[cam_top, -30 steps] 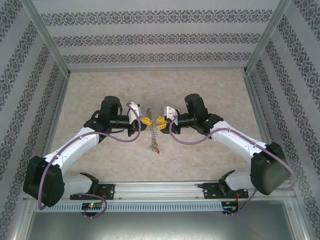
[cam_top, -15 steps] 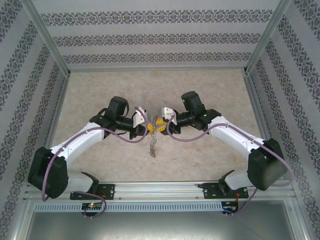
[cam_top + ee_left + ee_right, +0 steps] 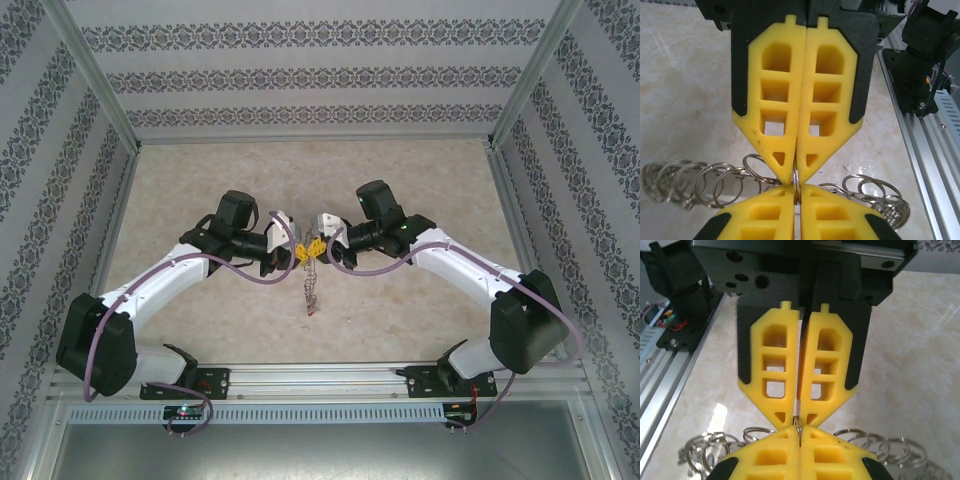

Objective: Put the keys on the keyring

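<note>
Top view: nearest the arm bases, a small reddish piece, perhaps one of the keys (image 3: 313, 309), ends the keyring (image 3: 310, 285), which runs as a thin line up the frame's centre. At its far end the left jaws and right jaws meet tip to tip, the right clenched on one wire ring, the left opening, above the surface (image 3: 400, 180).

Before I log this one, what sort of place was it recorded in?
Probably a lab robot cell, not a home: a marble-look tabletop boxed in by patterned wall panels on aluminium frame posts, with a left arm and right arm bolted to an aluminium rail at the near edge.
</note>
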You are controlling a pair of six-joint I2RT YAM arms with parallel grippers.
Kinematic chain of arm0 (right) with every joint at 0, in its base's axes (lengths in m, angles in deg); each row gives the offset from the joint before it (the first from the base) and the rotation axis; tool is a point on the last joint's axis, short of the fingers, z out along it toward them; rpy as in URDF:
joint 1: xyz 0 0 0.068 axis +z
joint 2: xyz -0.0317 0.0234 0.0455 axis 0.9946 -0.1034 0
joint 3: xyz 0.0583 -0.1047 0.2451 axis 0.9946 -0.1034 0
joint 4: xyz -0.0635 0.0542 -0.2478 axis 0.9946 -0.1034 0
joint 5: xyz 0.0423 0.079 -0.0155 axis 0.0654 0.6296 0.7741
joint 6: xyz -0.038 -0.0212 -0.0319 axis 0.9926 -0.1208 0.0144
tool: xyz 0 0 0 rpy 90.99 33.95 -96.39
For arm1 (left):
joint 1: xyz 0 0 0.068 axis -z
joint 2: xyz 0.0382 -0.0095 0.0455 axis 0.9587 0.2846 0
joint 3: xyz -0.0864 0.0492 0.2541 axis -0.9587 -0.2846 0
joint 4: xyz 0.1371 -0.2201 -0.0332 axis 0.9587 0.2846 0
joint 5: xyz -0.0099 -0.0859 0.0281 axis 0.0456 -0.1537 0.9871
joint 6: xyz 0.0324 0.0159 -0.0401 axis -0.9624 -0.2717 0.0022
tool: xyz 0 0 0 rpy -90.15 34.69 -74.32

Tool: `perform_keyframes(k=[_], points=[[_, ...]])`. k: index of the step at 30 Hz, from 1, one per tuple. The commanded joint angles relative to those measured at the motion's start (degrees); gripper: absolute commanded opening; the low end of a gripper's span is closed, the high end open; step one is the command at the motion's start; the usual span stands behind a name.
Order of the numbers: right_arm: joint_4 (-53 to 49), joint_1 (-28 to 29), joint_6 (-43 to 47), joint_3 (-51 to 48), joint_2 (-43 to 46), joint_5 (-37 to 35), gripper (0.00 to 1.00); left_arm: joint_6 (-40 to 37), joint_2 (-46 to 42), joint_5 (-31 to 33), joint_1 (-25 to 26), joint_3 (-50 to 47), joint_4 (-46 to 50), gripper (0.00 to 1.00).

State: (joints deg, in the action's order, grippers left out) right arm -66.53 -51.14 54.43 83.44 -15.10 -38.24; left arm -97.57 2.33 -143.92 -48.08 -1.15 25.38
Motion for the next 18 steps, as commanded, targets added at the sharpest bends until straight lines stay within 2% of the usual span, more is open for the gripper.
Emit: perform_keyframes(k=[1,6,11,15,18], points=[[10.33,-1.14,-6.94,-1.83,2.31,1.26,0.00,2.94,0.68,-4.19,-0.11,0.01,-5.32,0.15],[26.89,-2.38,-19.22,-7.18,4.37,-0.10,0.00,6.55,2.21,-4.84,-0.35,-1.31,-9.18,0.16],[47.74,-2.96,-32.27,-13.40,3.88,-4.32,0.00,11.73,2.95,-5.86,-0.28,-2.98,-16.60,0.17],[54.51,-2.74,-36.45,-14.98,3.76,-6.16,0.00,12.88,3.32,-5.68,-0.28,-3.33,-18.17,0.19],[55.09,-2.91,-36.67,-15.45,4.51,-6.87,0.00,12.95,3.10,-5.45,-0.28,-3.89,-18.33,0.22]])
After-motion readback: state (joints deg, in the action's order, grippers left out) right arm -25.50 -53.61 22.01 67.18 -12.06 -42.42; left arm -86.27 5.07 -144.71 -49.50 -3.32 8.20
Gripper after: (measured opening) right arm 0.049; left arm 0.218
